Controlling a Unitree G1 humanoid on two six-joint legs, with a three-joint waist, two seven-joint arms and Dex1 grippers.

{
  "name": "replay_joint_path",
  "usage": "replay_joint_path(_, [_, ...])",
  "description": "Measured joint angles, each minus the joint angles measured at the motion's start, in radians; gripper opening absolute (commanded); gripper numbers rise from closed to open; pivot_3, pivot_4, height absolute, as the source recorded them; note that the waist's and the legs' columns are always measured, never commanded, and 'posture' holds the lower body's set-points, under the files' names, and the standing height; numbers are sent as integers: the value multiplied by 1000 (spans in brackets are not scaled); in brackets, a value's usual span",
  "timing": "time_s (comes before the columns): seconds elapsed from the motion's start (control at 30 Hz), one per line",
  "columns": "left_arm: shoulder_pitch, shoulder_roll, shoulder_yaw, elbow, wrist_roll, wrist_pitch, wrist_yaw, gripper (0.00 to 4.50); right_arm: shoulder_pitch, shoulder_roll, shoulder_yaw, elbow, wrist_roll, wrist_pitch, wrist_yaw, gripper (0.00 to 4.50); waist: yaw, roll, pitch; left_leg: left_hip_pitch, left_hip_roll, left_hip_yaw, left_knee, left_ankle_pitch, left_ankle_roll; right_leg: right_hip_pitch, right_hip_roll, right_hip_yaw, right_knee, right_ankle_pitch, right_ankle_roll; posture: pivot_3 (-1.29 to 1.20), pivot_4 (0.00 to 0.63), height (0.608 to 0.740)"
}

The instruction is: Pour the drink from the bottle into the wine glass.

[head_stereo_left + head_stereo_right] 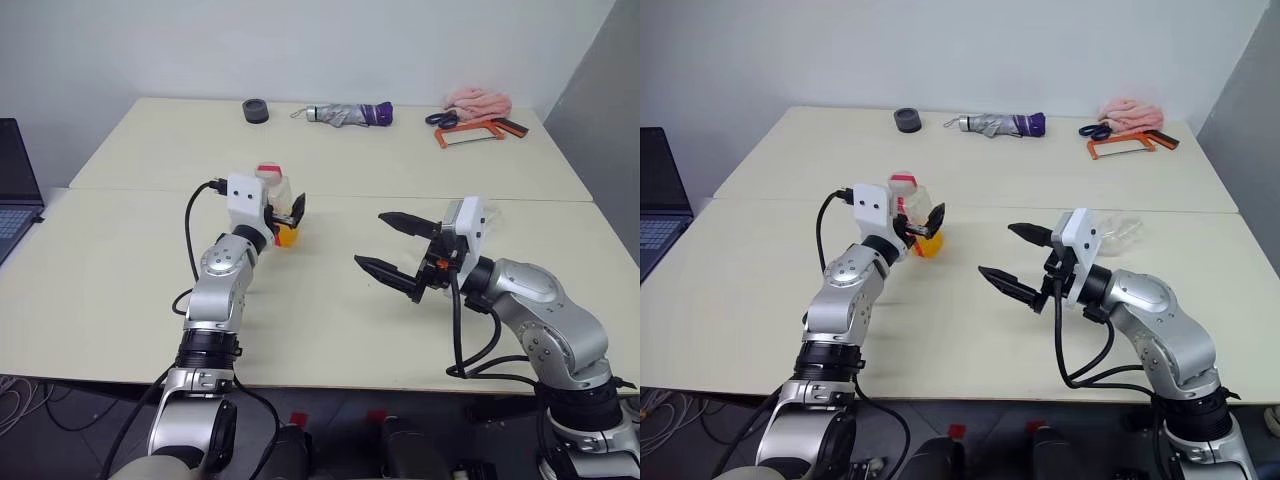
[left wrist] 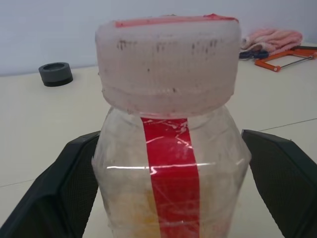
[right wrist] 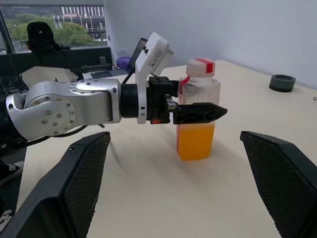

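Note:
The bottle (image 1: pixel 280 190) stands upright on the table, clear plastic with a red label strip and a pale red-topped cap. The orange drink (image 3: pixel 195 141) fills its lower part. My left gripper (image 1: pixel 285 215) is level with the bottle's body; its black fingers (image 2: pixel 74 183) are spread on either side of the bottle, so it is open. My right gripper (image 1: pixel 370 240) hovers above the table to the bottle's right, open and empty, pointing at the bottle. A clear glass shape, the wine glass (image 1: pixel 1123 232), peeks out from behind my right wrist; how it stands I cannot tell.
At the table's far edge lie a black roll (image 1: pixel 256 110), a folded umbrella (image 1: pixel 350 114), a pink cloth (image 1: pixel 478 100), and scissors with an orange saw (image 1: pixel 470 132). A laptop (image 1: pixel 15 190) sits at the left. A seam (image 1: pixel 150 190) joins two tabletops.

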Motion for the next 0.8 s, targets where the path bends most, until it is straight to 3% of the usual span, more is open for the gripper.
replay_joint_path(0.33, [-21,5,-1,0,6,3,7,4488,2,2,0,0,-3,0,0,4500,0,0,0,0,0,0,0,0,0,0,0,0,0,0,0,0,150,740])
replay_joint_path(0.47, [-21,9,-1,0,8,12,15,3620,2,3,1,0,-13,0,1,4500,0,0,0,0,0,0,0,0,0,0,0,0,0,0,0,0,150,740])
replay_joint_path(0.67, [-22,10,0,0,6,27,15,1890,3,9,1,0,-17,0,1,4500,0,0,0,0,0,0,0,0,0,0,0,0,0,0,0,0,150,740])
replay_joint_path(0.8, [-22,10,0,0,4,29,13,1842,4,11,1,0,-18,0,1,4500,0,0,0,0,0,0,0,0,0,0,0,0,0,0,0,0,150,740])
